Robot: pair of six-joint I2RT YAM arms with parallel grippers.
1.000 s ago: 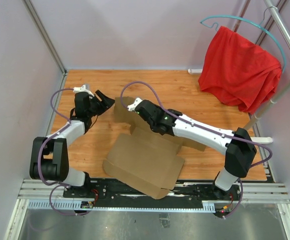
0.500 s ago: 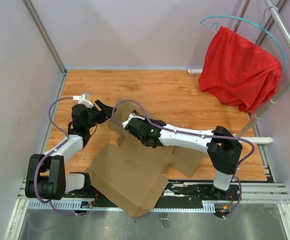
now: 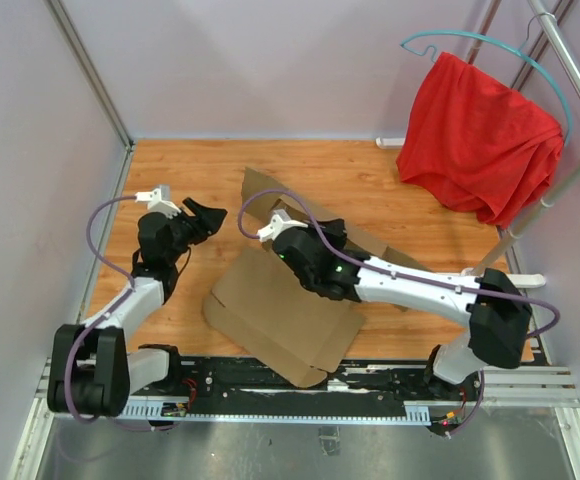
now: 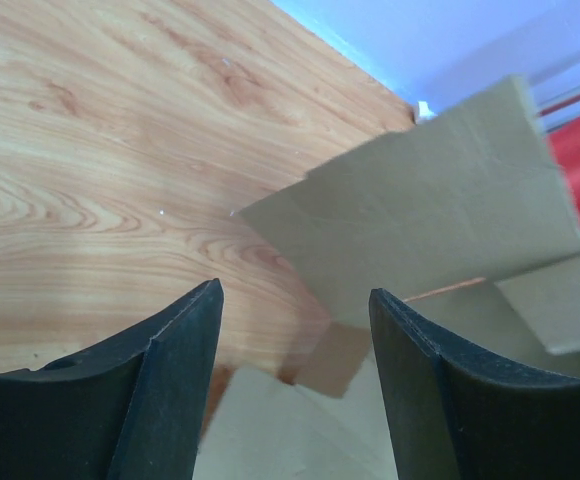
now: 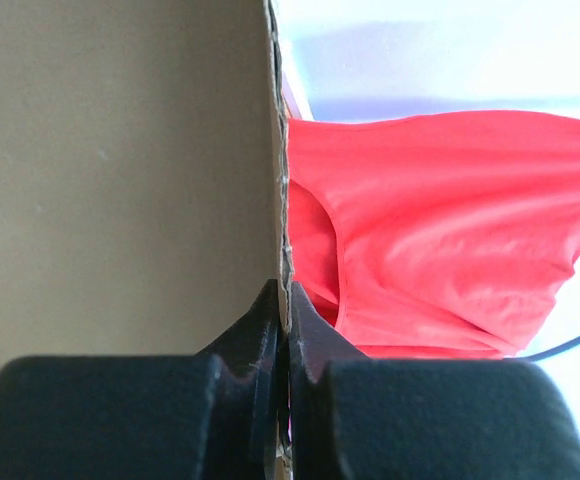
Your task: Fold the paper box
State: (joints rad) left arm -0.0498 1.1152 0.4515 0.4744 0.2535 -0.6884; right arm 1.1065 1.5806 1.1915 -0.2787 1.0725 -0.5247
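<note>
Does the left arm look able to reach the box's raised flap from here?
Probably yes: the left gripper stands open, facing a raised flap of the paper box, only bare table between. The right gripper is shut on a box edge, outside that path.

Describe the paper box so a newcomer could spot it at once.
In the middle of the wooden table lies the paper box, a die-cut sheet with flaps. Unlike the red cloth hanging at right, it is plain brown, one edge pinched by the right gripper.
</note>
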